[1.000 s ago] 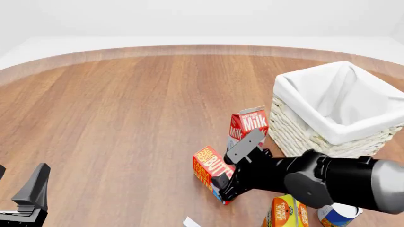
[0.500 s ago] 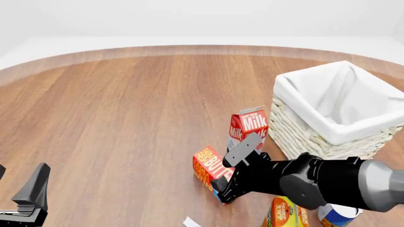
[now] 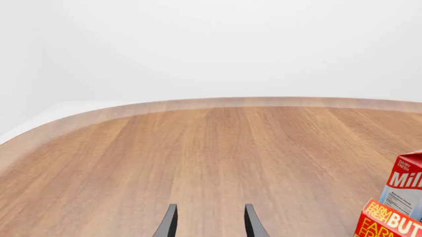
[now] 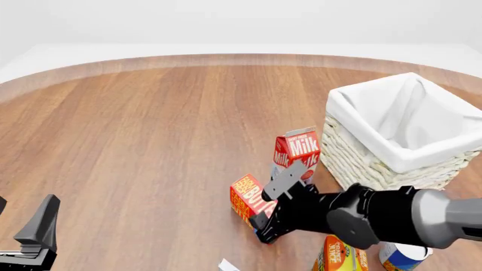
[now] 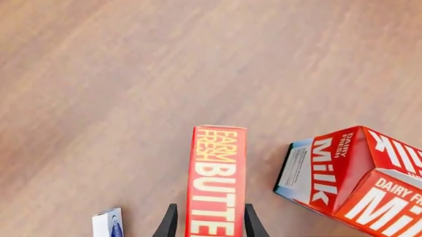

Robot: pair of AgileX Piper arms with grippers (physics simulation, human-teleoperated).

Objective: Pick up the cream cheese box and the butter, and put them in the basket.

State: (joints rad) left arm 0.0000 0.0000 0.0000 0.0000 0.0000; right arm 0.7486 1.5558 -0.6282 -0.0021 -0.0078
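Front view: the right gripper [image 4: 270,214] straddles the oblong red butter box [image 4: 247,199] on the brown wooden table [image 4: 150,130], beside the upright red milk carton [image 4: 297,148] and whitish wicker basket [image 4: 376,161]. Right wrist view: its spread fingers [image 5: 169,223] flank the butter [image 5: 215,177]; grip unclear. Left wrist view: the left gripper [image 3: 208,222] is parted, holding nothing.
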